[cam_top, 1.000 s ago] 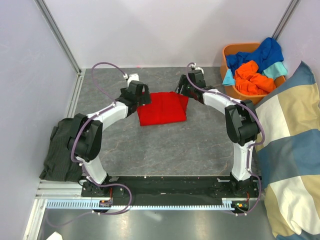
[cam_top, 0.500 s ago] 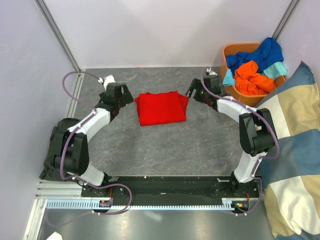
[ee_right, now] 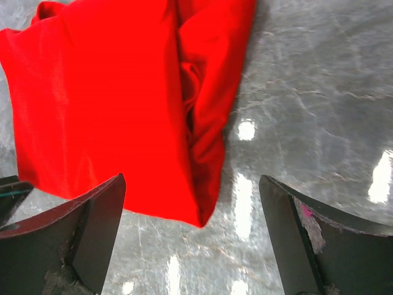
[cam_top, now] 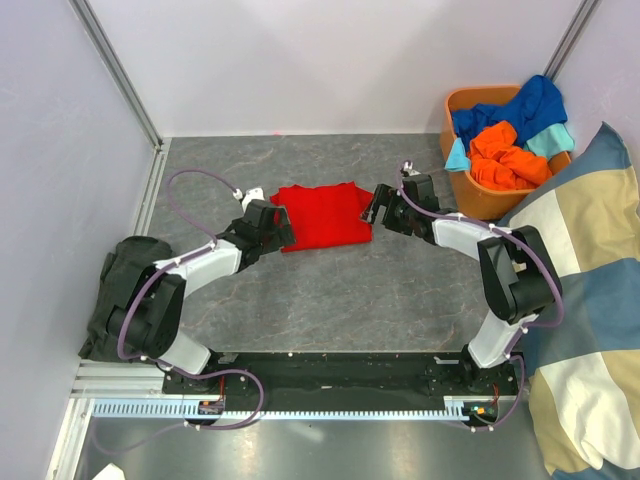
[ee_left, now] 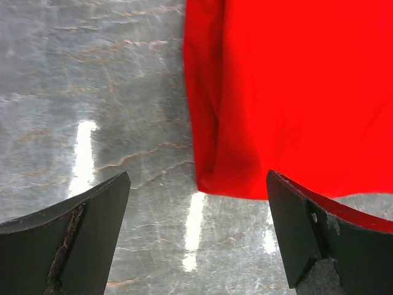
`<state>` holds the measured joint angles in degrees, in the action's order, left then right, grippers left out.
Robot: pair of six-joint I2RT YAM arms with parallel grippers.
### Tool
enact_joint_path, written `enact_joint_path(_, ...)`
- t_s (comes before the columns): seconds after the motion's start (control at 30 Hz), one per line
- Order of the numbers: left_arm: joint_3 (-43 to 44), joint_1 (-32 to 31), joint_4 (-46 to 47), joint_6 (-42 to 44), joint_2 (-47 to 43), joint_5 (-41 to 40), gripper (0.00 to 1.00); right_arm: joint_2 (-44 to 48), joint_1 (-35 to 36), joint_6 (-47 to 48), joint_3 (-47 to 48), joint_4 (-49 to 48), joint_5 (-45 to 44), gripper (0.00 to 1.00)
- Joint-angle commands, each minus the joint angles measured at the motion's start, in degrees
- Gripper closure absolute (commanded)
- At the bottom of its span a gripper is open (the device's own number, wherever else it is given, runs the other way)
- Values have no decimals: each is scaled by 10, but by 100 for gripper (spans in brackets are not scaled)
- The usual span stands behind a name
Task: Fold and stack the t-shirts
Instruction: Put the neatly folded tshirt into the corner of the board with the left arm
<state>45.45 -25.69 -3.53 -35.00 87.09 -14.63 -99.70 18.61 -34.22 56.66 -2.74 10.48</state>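
**Operator:** Where is the shirt right now?

**Observer:** Your folded solid red fabric t-shirt point(cam_top: 322, 215) lies flat on the grey marbled desk point(cam_top: 330, 290), a little toward 12 o'clock from the desk's middle. Its 3 o'clock side is bunched into loose folds, while the 9 o'clock side ends in a neat doubled edge.

**Operator:** And my two arms?

**Observer:** Your left end effector point(cam_top: 280, 230) sits low at the shirt's 8 o'clock corner. Its jaws are spread wide and empty, with that corner showing between the black fingers point(ee_left: 92, 233). Your right end effector point(cam_top: 375, 208) is at the shirt's 3 o'clock edge, also released, with its jaws wide apart and nothing in them. I cannot tell whether either one touches the cloth.

**Operator:** What else is around?

**Observer:** At 2 o'clock you have a rectangular orange plastic tub point(cam_top: 458, 105). It holds a crumpled orange t-shirt point(cam_top: 505, 158), a royal blue t-shirt point(cam_top: 530, 105) and a light teal t-shirt point(cam_top: 555, 138). A big blue-and-beige checked cushion point(cam_top: 580, 300) leans at 4 o'clock. A dark bundled garment point(cam_top: 120, 300) lies at 8 o'clock, beside your left arm's base.
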Motion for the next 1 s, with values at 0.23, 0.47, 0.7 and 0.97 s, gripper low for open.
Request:
enact_joint_path(0.23, -52, -30, 27, -41, -9, -8, 0, -2, 15, 16, 5, -26, 2, 2)
enact_joint_path(0.47, -88, -67, 23, -75, -23, -16, 0, -15, 16, 41, 58, -4, -27, 2)
enact_joint_path(0.7, -128, -149, -11, -147, -66, -29, 0, -129, 16, 70, 250, 26, -46, 2)
enact_joint_path(0.97, -147, -227, 6, -212, -55, -65, 0, -295, 15, 81, 446, 68, 9, 2)
